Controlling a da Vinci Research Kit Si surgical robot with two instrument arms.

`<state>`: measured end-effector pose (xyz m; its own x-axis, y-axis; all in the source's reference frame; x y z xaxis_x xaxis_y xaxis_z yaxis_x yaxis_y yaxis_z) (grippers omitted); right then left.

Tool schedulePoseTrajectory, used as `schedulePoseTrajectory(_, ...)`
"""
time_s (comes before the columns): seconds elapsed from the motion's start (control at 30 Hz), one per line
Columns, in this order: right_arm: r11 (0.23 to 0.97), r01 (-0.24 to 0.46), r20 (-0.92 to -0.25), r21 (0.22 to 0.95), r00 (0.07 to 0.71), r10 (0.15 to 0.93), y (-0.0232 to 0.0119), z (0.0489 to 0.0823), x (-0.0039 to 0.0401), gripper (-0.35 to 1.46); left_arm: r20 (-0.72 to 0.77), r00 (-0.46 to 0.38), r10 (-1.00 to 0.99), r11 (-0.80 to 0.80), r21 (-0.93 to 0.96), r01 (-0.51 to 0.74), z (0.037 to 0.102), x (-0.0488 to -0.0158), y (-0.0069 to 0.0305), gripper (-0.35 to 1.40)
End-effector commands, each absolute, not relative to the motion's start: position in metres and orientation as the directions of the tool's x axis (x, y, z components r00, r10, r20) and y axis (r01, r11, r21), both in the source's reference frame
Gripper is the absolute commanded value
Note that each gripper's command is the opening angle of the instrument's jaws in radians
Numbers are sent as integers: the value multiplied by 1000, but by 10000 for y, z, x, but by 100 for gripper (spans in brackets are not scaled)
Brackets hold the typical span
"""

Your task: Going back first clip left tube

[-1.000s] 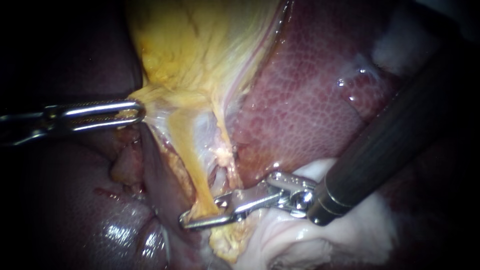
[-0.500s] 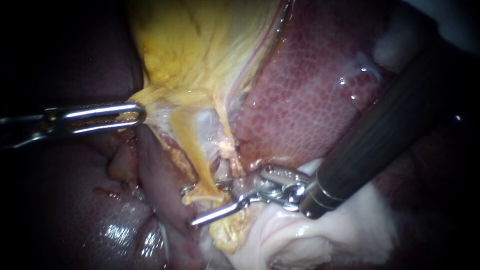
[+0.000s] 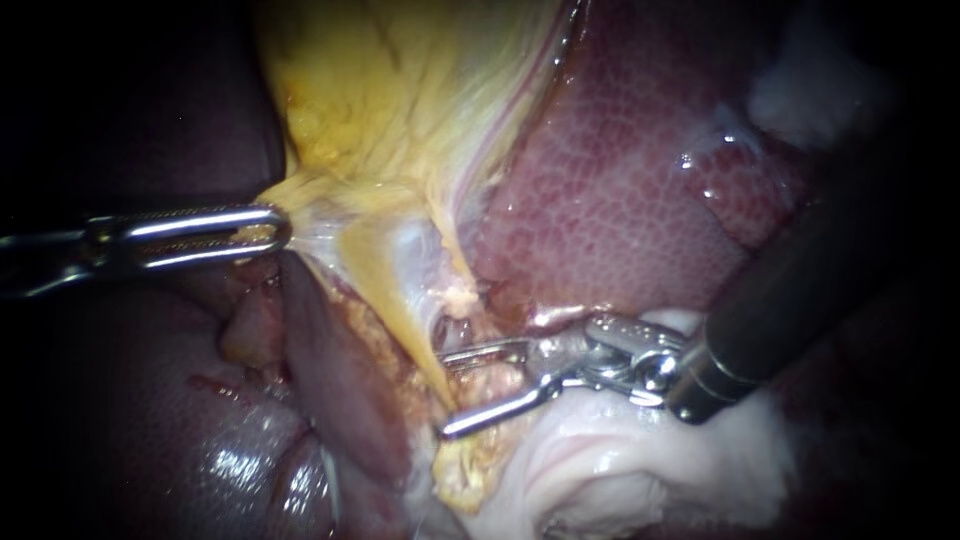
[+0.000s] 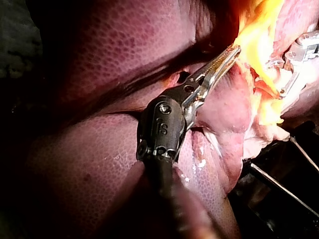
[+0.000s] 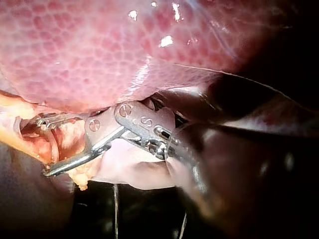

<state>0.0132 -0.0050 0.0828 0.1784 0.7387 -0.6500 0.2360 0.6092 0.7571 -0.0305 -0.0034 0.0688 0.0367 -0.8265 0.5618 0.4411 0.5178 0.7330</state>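
Two instruments: your left instrument (image 3: 272, 228) has its jaws pinched on the yellow tissue (image 3: 330, 190) and holds it taut; your right instrument (image 3: 445, 393) has its jaws spread, gripping nothing.
Left tube: the yellow strand (image 3: 395, 305) running down towards the lower edge of the liver (image 3: 620, 200); your right jaw tips sit just beside its lower end.
Clip: none can be made out on the tube.
Progress: the jaws are still at the tube; by the look of it, only drawing your right instrument clear is left.
Containers: none in view.
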Motion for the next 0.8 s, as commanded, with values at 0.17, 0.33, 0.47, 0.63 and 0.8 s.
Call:
schedulePoseTrajectory(0.17,618,216,-653,756,168,739,-35,810,105,60,562,37,-826,519,733,439,690,-305,-36,-35)
schedulePoseTrajectory(0.33,626,214,-659,750,163,734,-22,792,80,60,563,38,-826,519,733,439,690,-305,-36,-35)
schedulePoseTrajectory(0.47,645,207,-676,736,155,721,-11,776,65,60,563,37,-826,519,733,439,690,-306,-36,-35)
schedulePoseTrajectory(0.63,691,186,-715,699,154,682,7,744,51,60,564,38,-825,521,733,438,691,-307,-38,-35)
schedulePoseTrajectory(0.8,725,158,-742,670,175,648,19,713,40,60,564,39,-825,522,734,435,692,-310,-40,-35)
